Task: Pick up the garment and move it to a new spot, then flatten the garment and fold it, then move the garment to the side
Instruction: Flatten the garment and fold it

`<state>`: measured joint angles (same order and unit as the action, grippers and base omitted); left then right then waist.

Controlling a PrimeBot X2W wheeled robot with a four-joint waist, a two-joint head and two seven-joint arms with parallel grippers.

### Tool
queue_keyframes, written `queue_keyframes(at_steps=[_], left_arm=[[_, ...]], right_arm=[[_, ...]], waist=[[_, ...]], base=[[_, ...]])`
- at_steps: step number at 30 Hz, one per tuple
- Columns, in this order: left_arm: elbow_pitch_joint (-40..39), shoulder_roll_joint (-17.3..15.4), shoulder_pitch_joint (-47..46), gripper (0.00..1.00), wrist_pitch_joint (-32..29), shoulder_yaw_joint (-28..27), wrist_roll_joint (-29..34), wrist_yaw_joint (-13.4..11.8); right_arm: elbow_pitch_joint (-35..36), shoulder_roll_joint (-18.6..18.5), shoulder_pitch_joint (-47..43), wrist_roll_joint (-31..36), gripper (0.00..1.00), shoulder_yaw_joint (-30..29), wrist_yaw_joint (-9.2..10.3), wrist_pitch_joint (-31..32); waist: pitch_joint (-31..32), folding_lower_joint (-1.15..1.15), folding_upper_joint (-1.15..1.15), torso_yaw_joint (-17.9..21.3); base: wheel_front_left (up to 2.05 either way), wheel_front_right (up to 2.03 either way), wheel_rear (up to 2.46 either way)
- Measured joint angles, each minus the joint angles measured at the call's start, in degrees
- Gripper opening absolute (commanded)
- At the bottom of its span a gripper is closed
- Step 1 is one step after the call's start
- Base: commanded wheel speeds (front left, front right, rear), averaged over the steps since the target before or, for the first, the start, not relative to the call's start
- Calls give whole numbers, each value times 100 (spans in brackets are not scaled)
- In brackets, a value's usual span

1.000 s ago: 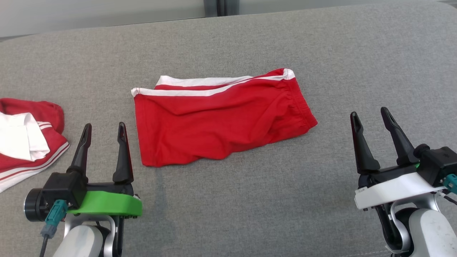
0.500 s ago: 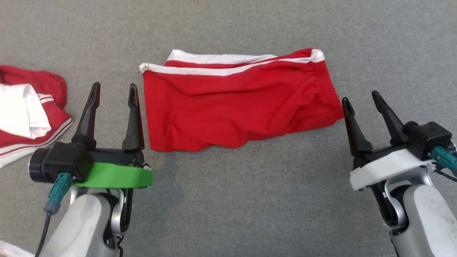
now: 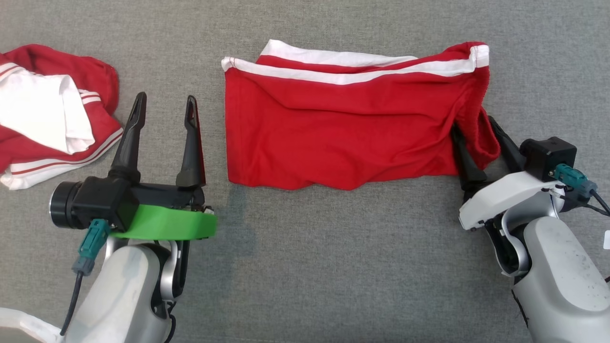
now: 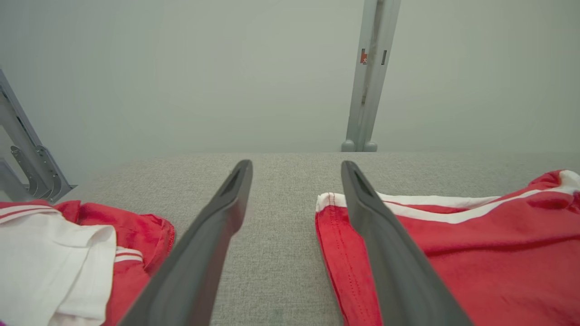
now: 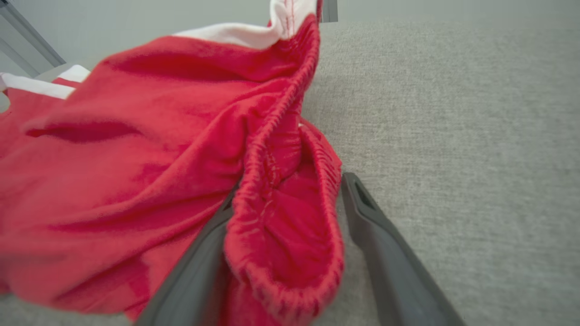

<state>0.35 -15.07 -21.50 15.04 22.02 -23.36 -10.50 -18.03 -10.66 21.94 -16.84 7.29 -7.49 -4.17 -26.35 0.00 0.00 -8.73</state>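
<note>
The garment is a pair of red shorts with white side stripes, lying rumpled on the grey cloth surface. My right gripper is open at its right end. The elastic waistband bunches up between the two fingers, and in the right wrist view the garment drapes over the left finger of that gripper. My left gripper is open just left of the garment's left hem, holding nothing. In the left wrist view the hem of the garment lies beside the right finger of the left gripper.
A second red and white garment lies crumpled at the far left, close to my left gripper, and also appears in the left wrist view. Beyond the surface's far edge stand a grey metal post and a pale wall.
The head camera has tilted down and closer. My right gripper has pushed forward from beside the garment, so the waistband now sits between its fingers. The left gripper has moved slightly away from the left hem.
</note>
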Motion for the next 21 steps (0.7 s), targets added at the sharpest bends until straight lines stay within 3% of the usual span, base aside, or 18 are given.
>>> queue_keyframes(at_steps=[1,2,12,17,21], left_arm=[[-4,16,1,100,0,-7,41,14],[-12,34,3,100,0,-10,81,15],[38,35,222,100,1,-68,223,38],[7,2,337,100,1,-76,225,-10],[-53,-16,356,100,-34,-66,225,-43]], right_arm=[[-22,7,1,-65,4,19,0,-36],[-33,18,-5,-111,0,34,0,-93],[67,41,-660,-500,0,-397,-5,-560],[335,-31,-880,-664,0,-654,-4,-491],[879,16,-872,-1074,0,-463,-1,-158]], waist=[[4,0,0,7],[14,0,0,20],[275,0,0,293],[417,0,0,464],[521,0,0,558]], base=[[0,0,0],[0,0,0],[0,0,0],[0,0,0],[0,0,0]])
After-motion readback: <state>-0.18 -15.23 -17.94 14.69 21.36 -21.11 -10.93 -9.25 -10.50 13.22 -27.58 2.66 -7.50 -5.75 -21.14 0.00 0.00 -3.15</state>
